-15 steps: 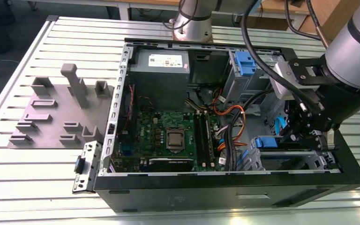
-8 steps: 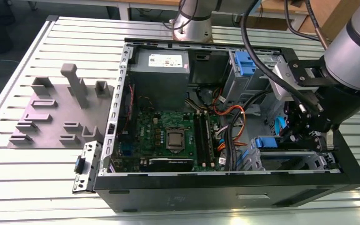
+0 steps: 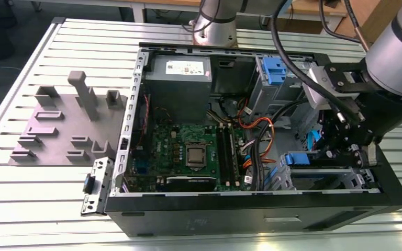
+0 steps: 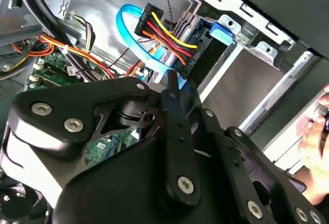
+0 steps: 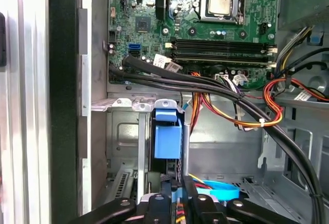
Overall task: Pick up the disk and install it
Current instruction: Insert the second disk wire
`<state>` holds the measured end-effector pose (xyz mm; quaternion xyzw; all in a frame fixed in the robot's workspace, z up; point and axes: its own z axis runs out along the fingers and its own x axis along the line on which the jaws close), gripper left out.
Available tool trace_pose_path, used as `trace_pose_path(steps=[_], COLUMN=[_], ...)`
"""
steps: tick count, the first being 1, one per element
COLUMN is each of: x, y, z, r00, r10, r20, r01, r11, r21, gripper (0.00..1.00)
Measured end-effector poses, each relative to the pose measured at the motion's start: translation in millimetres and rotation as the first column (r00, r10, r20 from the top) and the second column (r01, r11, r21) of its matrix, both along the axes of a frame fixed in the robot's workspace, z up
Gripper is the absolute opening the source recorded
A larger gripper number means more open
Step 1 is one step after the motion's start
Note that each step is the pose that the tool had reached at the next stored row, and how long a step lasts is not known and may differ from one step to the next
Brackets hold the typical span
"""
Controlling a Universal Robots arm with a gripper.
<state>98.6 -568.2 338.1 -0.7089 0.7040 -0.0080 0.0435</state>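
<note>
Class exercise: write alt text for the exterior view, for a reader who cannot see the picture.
A robot arm's black gripper reaches down into an open computer case at the exterior view's right, beside a blue-framed disk sitting in the drive cage. The green motherboard and orange cables fill the case's middle, and a grey fixture plate lies on the slatted table at the left.

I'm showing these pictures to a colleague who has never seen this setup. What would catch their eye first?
Most likely the open computer case lying on the slatted table, its green motherboard exposed in the middle. Next, the arm's black gripper reaching into the case at the exterior view's right, by the metal drive cage. There the disk stands on edge in its blue bracket, with bright orange, red and yellow cables running past.
</note>
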Motion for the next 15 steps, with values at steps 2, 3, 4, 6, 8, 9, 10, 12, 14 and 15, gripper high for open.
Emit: trace_pose_path(steps=[2,3,4,6,8,9,10,12,14,15], x=[0.0,0.0,0.0,0.0,0.0,0.0,0.0,0.0,0.0,0.0], y=[0.0,0.0,0.0,0.0,0.0,0.0,0.0,0.0,0.0,0.0], z=[4.5,6.0,6.5,6.5,6.6,6.8,6.7,6.8,6.9,7.1], r00=[1.0,1.0,1.0,1.0,1.0,1.0,1.0,1.0,1.0,1.0], r10=[0.0,0.0,0.0,0.0,0.0,0.0,0.0,0.0,0.0,0.0], r20=[0.0,-0.0001,-0.0001,0.0,0.0,-0.0001,0.0,-0.0001,-0.0001,0.0], r01=[0.0,0.0,0.0,0.0,0.0,0.0,0.0,0.0,0.0,0.0], r11=[1.0,1.0,1.0,1.0,1.0,1.0,1.0,1.0,1.0,1.0], r21=[0.0,0.0,0.0,0.0003,0.0001,0.0,0.0001,0.0001,0.0,0.0], gripper=[0.24,0.24,0.24,0.16,0.11,0.11,0.11,0.11,0.11,0.11])
